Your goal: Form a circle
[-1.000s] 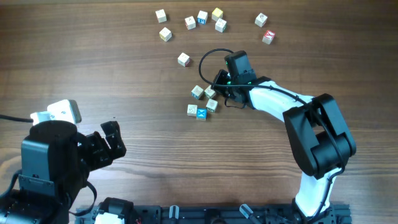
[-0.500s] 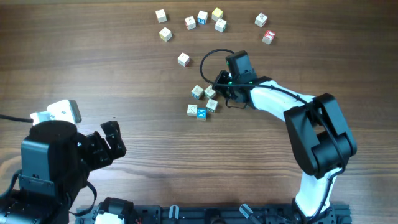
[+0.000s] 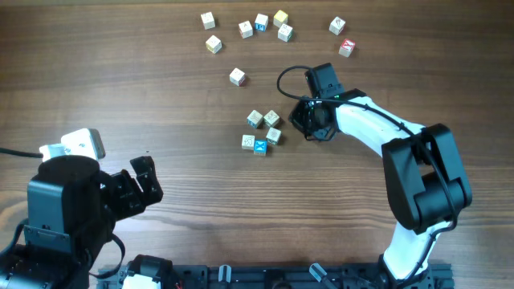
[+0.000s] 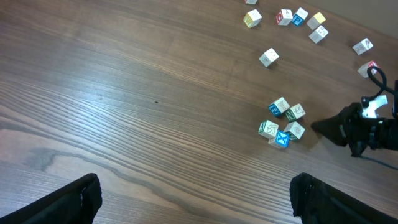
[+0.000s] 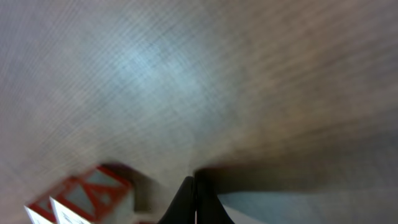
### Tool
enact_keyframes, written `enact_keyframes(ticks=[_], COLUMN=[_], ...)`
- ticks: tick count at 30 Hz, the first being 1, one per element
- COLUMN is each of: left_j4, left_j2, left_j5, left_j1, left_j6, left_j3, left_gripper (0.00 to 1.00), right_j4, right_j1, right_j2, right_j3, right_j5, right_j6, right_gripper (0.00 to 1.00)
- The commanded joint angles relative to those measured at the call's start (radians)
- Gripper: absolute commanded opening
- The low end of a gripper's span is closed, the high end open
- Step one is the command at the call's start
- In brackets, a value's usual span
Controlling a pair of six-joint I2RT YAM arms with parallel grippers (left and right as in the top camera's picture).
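Observation:
The circle is a tight ring of small pale wooden letter cubes at mid-table, one with a blue face. It also shows in the left wrist view as the circle. My right gripper is shut and empty, just right of the ring and apart from it. In the blurred right wrist view its closed fingertips hover over the wood beside a red-patterned cube. My left gripper stands open and empty at the near left, its fingers wide apart over bare wood.
Several loose cubes lie scattered along the far side, among them a pale one nearest the ring, a group at the far middle, and a red one at the far right. A black cable loops above the right wrist.
My right gripper has drawn back to the right, away from the ring. The cubes and the left arm have not moved.

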Motion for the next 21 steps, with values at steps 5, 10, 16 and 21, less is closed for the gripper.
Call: enact_keyframes(ticks=[5,10,16,21], left_j4=[0.002,0.002,0.003,0.003], left_j2=[-0.001,-0.001,-0.001,-0.001], left_j5=[-0.013,-0.013,-0.013,-0.013], left_j1=[0.007,0.007,0.006,0.006], left_j6=[-0.006,-0.006,-0.006,-0.006], left_j3=[-0.001,-0.001,-0.001,-0.001], left_gripper=[1.00,1.00,1.00,1.00], right_j4=[-0.119,-0.175,-0.207,-0.196], right_j1=[0.054,0.108,0.134,0.139], right_j2=[0.031,0.031,0.031,0.031], right_j3=[-0.025,-0.025,-0.025,-0.025], right_j5=[-0.085,-0.083,-0.077,-0.080], right_j6=[0.011,0.035,0.072,0.074], right_gripper=[0.05,0.04,0.05,0.05])
